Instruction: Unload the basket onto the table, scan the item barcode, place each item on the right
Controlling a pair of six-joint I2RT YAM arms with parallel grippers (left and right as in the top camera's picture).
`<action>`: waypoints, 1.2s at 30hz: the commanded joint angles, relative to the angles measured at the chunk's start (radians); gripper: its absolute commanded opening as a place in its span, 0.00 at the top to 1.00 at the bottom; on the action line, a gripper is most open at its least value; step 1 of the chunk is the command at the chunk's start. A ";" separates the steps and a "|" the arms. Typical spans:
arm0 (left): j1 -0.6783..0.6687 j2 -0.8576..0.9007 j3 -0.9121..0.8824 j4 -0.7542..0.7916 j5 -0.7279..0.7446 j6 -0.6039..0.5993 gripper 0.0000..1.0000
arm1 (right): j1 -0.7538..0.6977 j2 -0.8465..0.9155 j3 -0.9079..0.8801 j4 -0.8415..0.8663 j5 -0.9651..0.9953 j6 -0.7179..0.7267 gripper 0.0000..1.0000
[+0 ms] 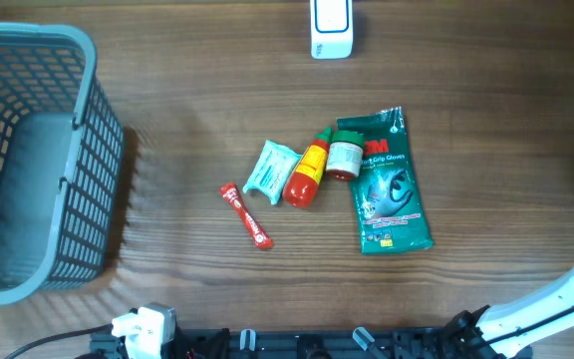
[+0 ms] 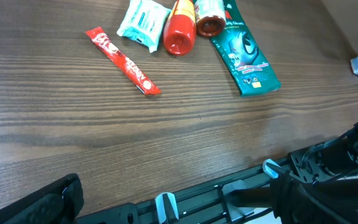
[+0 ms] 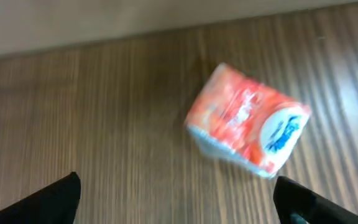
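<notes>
An orange and white packet point(image 3: 248, 126) with a blue mark lies blurred on the wooden table in the right wrist view. My right gripper point(image 3: 179, 199) is open above the table, its dark fingertips point(image 3: 55, 199) far apart at the frame's lower corners. The packet lies just beyond them, with nothing between the fingers. My left gripper point(image 2: 185, 202) is open and empty near the table's front edge. A white scanner-like device point(image 1: 331, 28) stands at the back edge. Only part of the right arm point(image 1: 556, 299) shows from overhead; the packet is out of that view.
A grey basket point(image 1: 28, 160) stands at the left. In the middle lie a green glove pack point(image 1: 392, 184), a red bottle point(image 1: 308, 175), a small green-lidded jar point(image 1: 344, 158), a teal packet point(image 1: 270, 170) and a red stick sachet point(image 1: 246, 215).
</notes>
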State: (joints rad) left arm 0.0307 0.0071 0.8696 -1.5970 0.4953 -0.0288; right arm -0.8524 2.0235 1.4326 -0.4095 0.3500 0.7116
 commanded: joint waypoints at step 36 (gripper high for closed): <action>-0.001 -0.002 0.000 0.002 0.001 -0.003 0.00 | 1.316 -0.110 0.005 -0.453 -0.217 -0.140 0.07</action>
State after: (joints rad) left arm 0.0307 0.0071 0.8696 -1.5970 0.4953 -0.0288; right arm 0.4500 1.8511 1.4460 -0.8539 0.0795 0.6178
